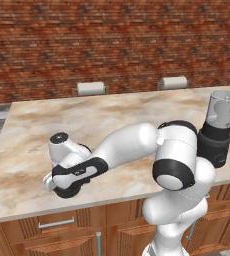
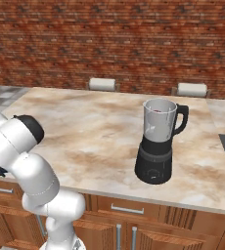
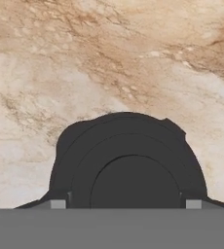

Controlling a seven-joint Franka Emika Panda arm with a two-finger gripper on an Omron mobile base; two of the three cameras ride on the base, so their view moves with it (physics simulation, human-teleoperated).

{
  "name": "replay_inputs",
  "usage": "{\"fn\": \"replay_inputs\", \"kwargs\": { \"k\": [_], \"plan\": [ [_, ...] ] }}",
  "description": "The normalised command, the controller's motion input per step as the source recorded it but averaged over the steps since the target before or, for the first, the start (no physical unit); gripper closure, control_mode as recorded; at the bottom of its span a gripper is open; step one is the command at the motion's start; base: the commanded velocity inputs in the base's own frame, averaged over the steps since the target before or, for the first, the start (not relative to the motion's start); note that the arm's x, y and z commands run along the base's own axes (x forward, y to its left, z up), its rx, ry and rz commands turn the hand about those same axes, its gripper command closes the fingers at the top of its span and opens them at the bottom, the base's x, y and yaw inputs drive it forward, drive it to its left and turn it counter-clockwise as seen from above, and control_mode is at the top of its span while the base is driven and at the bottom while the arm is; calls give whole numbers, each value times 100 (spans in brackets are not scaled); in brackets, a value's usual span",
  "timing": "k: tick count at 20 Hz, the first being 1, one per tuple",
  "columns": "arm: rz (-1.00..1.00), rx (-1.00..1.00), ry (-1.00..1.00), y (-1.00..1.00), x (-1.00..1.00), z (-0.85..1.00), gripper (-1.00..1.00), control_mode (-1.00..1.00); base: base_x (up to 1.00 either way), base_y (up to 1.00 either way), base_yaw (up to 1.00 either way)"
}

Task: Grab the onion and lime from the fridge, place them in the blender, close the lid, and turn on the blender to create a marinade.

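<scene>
Jaws spread wide, one tip each side of flat round black lid (image 3: 125, 165) with raised centre knob, not yet pinching it. Two-finger gripper (image 3: 125, 204) pointed straight down at lid on marbled beige countertop (image 3: 84, 63), far left of work area. Blender (image 2: 157, 141), black tapered base with clear jar, stands well apart to right, jar mouth uncovered. Step judged: lid pickup. Centre tips on knob, squeeze squarely, lift straight; off-centre pinch risks lid tilting or skidding on smooth stone.
</scene>
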Motion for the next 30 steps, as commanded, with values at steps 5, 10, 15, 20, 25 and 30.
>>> {"fn": "replay_inputs", "kwargs": {
  "k": [5,10,15,20,25,30],
  "plan": [
    [0,2,1,-20,9,-4,100,-100,0,0,0],
    [0,4,2,-42,22,0,100,-100,0,0,0],
    [0,2,0,-48,2,35,100,-100,0,0,0],
    [0,1,-4,-77,-5,96,100,-100,0,0,0],
    [0,3,-18,-83,-4,100,100,-100,0,0,0],
    [0,8,-6,-49,0,35,100,-100,0,0,0]
  ]
}}
